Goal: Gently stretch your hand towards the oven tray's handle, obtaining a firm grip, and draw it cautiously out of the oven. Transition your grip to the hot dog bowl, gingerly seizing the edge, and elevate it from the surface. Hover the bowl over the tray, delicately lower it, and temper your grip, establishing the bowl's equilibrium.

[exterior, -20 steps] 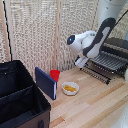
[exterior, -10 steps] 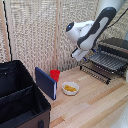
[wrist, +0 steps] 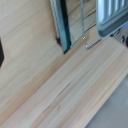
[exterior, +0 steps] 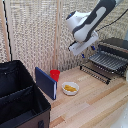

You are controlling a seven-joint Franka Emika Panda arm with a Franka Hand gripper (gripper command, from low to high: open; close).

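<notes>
1. The arm reaches in from the upper part of the exterior view, elbow high, with the gripper [exterior: 81, 48] hanging in the air above the table [exterior: 95, 102].
2. The fingers are spread wide open, and nothing is visibly held.
3. The oven tray [exterior: 107, 62] juts from the oven [exterior: 116, 47], just beside the hand toward the exterior view's right.
4. The hot dog bowl sits well below the hand, near a red cup [exterior: 55, 75].

Table [exterior: 95, 102] is pale wood, smooth with a visible grain. The tray [exterior: 106, 61] is dark metal wire with a slight shine, and the bowl [exterior: 70, 88] looks like glossy white ceramic or plastic.
</notes>
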